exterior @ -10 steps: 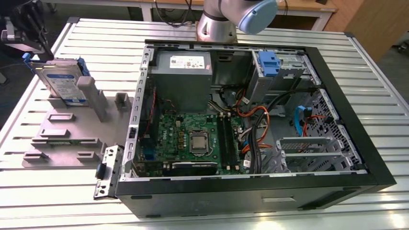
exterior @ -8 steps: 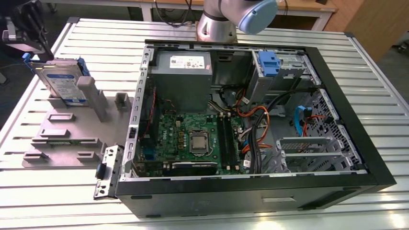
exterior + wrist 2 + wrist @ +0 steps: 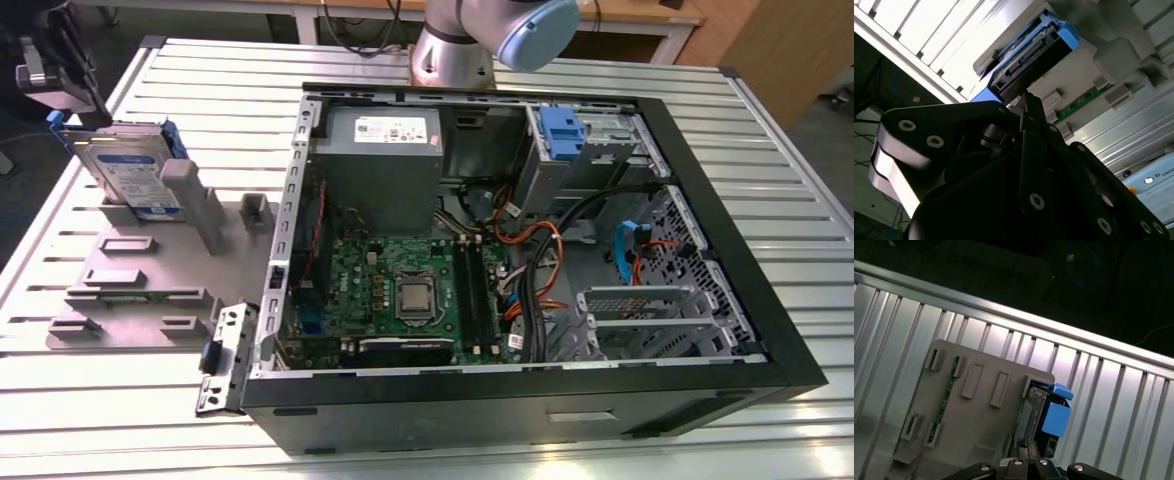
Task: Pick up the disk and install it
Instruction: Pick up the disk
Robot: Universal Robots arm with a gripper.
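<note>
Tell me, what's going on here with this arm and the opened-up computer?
A robot arm has brought its claw right up to the end of the disk, a hard drive with blue side rails. The disk stands on edge in a grey holder on the slatted table, to the exterior view's left of the open computer case. It is not yet installed. Whether the claw actually grips it, I cannot tell.
</note>
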